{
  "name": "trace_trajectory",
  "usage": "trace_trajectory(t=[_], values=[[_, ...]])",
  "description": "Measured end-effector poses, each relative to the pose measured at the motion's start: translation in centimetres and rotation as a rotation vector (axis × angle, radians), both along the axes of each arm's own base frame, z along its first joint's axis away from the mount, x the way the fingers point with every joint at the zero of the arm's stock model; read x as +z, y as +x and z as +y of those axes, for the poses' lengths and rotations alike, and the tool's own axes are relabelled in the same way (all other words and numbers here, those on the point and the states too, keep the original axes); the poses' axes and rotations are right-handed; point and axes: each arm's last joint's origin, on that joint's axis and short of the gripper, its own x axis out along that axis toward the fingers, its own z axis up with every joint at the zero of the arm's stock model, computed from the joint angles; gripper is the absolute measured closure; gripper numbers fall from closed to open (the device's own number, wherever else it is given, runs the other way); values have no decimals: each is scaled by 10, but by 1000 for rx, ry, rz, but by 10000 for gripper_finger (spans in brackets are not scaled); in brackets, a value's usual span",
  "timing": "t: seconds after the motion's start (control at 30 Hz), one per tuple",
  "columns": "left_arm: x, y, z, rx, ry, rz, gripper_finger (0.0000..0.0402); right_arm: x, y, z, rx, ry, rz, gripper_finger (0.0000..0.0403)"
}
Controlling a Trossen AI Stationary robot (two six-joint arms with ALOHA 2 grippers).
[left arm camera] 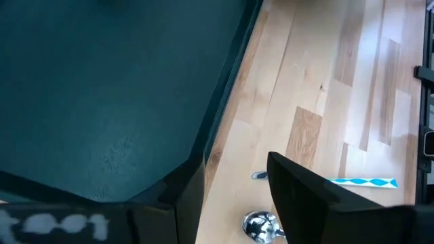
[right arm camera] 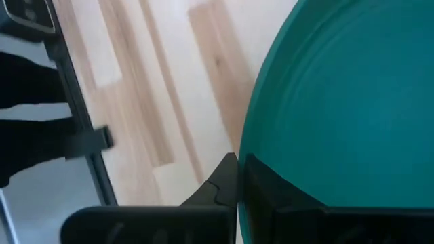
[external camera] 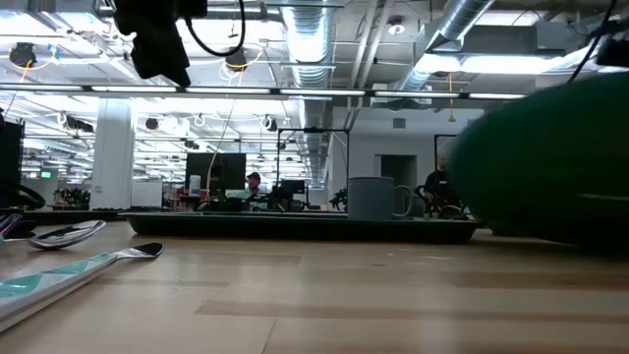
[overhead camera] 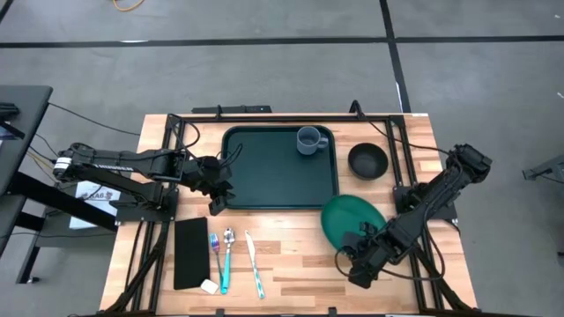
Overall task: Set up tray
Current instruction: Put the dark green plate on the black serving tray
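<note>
Now right end effector [right arm camera: 237, 177] clamped on green plate [overhead camera: 352, 217] rim, left end effector [overhead camera: 217, 199] open, empty

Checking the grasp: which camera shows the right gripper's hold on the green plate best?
The right wrist view: the right gripper is shut on the green plate rim. High view shows both small; low view only a green blur; left wrist view shows neither.

The tray [overhead camera: 264, 167] floor lies bare except a mug [overhead camera: 308, 140] in its far right corner.
</note>
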Motion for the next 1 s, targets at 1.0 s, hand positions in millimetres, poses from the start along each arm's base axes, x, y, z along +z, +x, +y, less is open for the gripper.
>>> trace_trajectory(t=[1.0], values=[[0, 0, 1, -15, 59, 0, 253, 25, 73, -109, 311, -216, -128, 403]])
